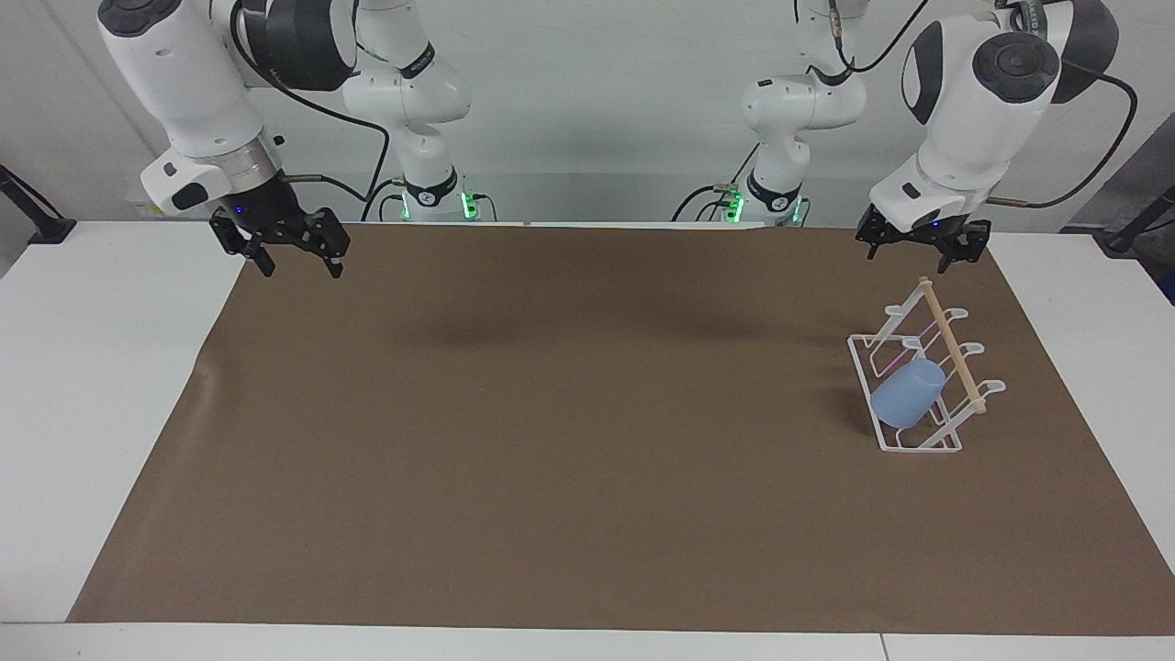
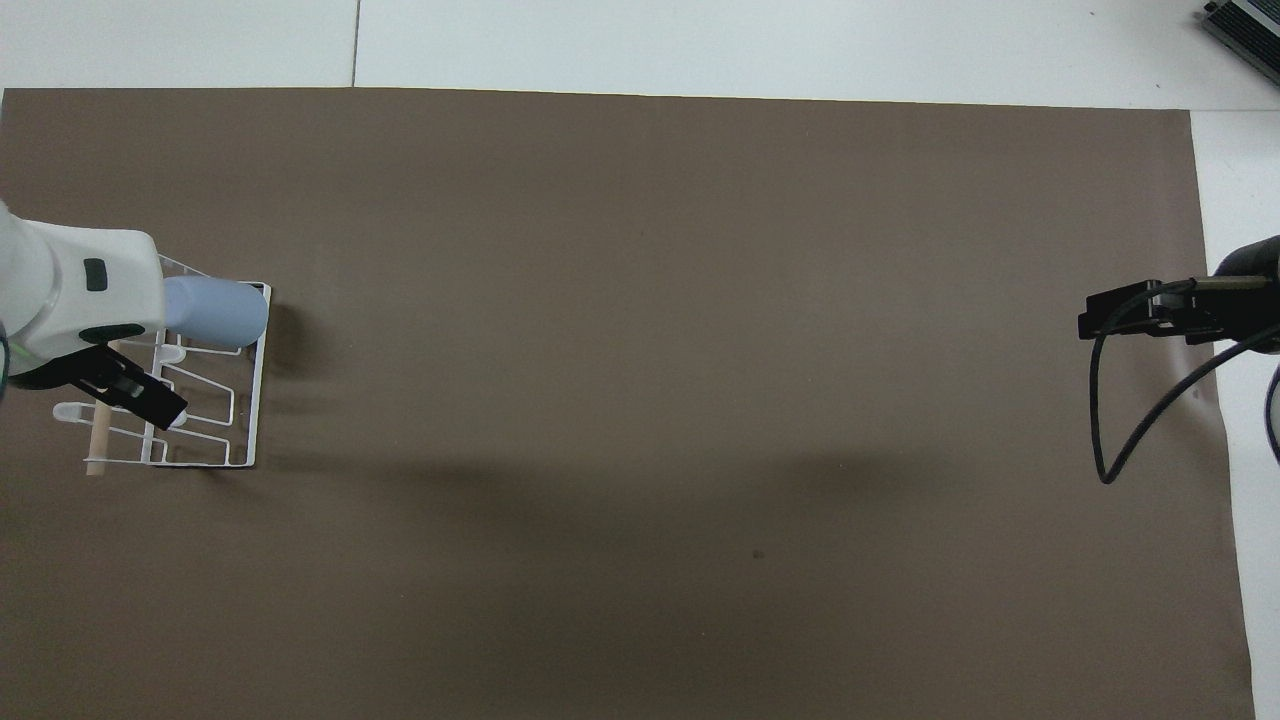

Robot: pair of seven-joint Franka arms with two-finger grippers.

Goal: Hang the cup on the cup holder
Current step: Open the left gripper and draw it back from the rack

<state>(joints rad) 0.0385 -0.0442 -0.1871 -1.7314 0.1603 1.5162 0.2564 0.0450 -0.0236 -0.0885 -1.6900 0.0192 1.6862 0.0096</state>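
Blue cup (image 1: 908,393) hanging tilted on the white rack (image 1: 918,439), left hand (image 1: 922,252) raised above it, open, empty, right hand (image 1: 292,258) waiting open over the worktop (image 1: 55,367).

A brown mat (image 1: 551,431) covers most of a white table (image 1: 92,386), edges bare at three and nine o'clock.

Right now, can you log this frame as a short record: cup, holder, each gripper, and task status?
cup: light blue, tilted, hung on a prong of the holder, at its end farther from the robots
holder: white wire rack with wooden dowel, on the brown mat at the left arm's end
left gripper: open, empty, raised over the mat beside the holder, clear of the cup
right gripper: open, empty, waiting over the mat's edge at the right arm's end
status: cup looks hung
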